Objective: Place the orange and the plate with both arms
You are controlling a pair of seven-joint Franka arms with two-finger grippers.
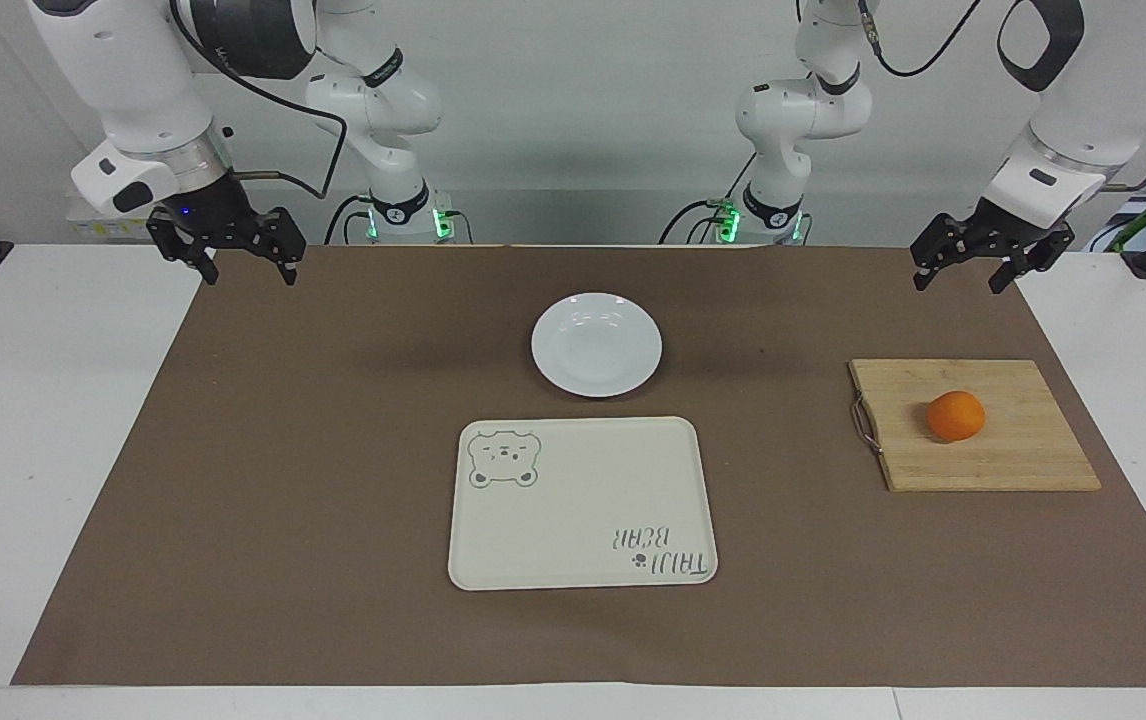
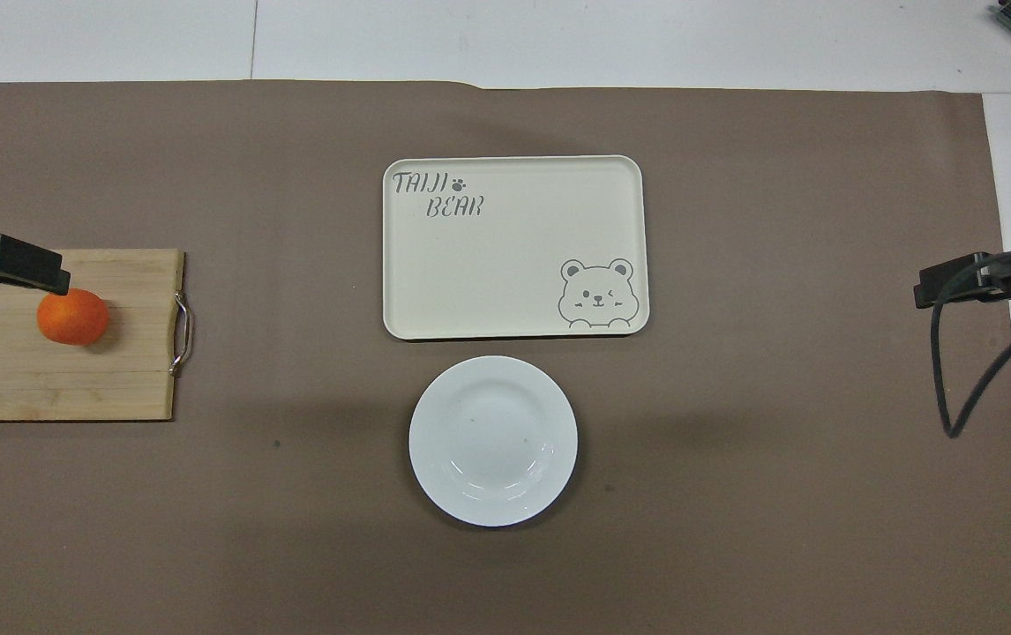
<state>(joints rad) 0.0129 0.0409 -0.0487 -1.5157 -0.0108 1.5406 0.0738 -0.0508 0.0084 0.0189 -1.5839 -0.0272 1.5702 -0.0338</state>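
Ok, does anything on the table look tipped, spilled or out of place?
Nothing stands out. The orange sits on the cutting board, the plate lies flat and empty, nearer the robots than the empty tray. Both arms wait, raised.

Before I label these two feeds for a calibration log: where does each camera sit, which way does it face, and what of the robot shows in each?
Facing view: high across the table, looking at the robots; both arms, the left gripper and right gripper show raised and open.
Overhead view: high above the robots' end, looking forward and steeply down; only gripper tips enter at the sides.
Shared: the plate, the orange on the cutting board, the tray.
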